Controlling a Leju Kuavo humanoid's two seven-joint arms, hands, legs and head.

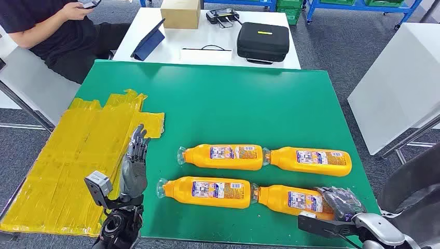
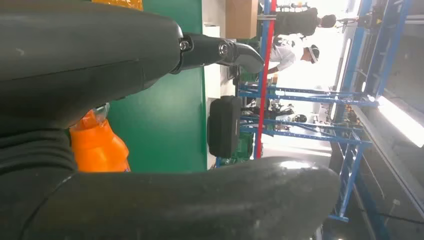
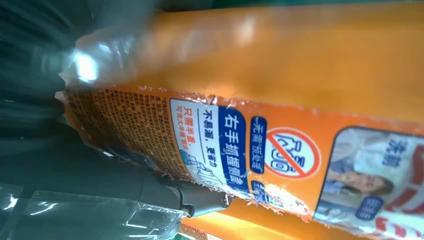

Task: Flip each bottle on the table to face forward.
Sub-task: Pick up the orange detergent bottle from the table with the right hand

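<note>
Four orange bottles are laid flat on the green table [image 1: 218,98] in a two-by-two block, caps to the robot's left, all with the small-print panel turned up. That looks like the back label, so by the look of it none has been flipped yet.

The right hand [image 1: 342,203] is set on the base end of the near-right bottle [image 1: 290,199]. In the right wrist view the dark fingers [image 3: 165,192] are seen pressed against the label edge of that bottle [image 3: 280,100], but whether they are properly wrapped around it can't be told from these shots. It's probably placed at the fat end so the bottle can be rolled over in place without knocking the neighbours, which are packed just beside it.

The left hand [image 1: 134,166] is held above the table with fingers stretched out and apart, nothing in it, just left of the near-left bottle [image 1: 205,192]. It reads as parked out of the way, or lined up to steady that row.

The far-left bottle [image 1: 223,156] and far-right bottle [image 1: 310,161] are untouched.

Writing: the label is in Chinese. "右手抓握" and "不易漏" can be made out close up, next to a red crossed-out circle icon. No brand name can be read. A yellow taped patch [image 1: 78,155] is stuck on the left of the table.
</note>
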